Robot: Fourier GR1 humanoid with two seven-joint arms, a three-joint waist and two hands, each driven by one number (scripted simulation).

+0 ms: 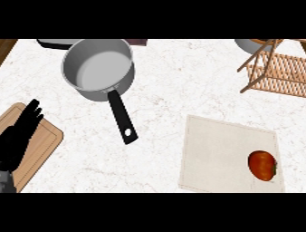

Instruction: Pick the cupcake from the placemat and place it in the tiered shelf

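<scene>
Left hand [12,136], fingers straight and together, over wooden cutting board [45,140] at counter's left edge; reddish cupcake [262,165] on beige placemat [216,149], near its lower right corner; wooden tiered shelf [286,72] upper right; saucepan [99,68] upper centre; no legible writing.

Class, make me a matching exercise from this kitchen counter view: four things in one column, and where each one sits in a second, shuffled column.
Things:
1. saucepan
2. red-orange item
3. wooden shelf
4. left hand

Places:
A. upper right corner
B. over the cutting board, left edge
C. on the placemat, lower right
D. upper middle, black handle pointing down

Pairs: 1-D, 2-C, 3-A, 4-B
</scene>
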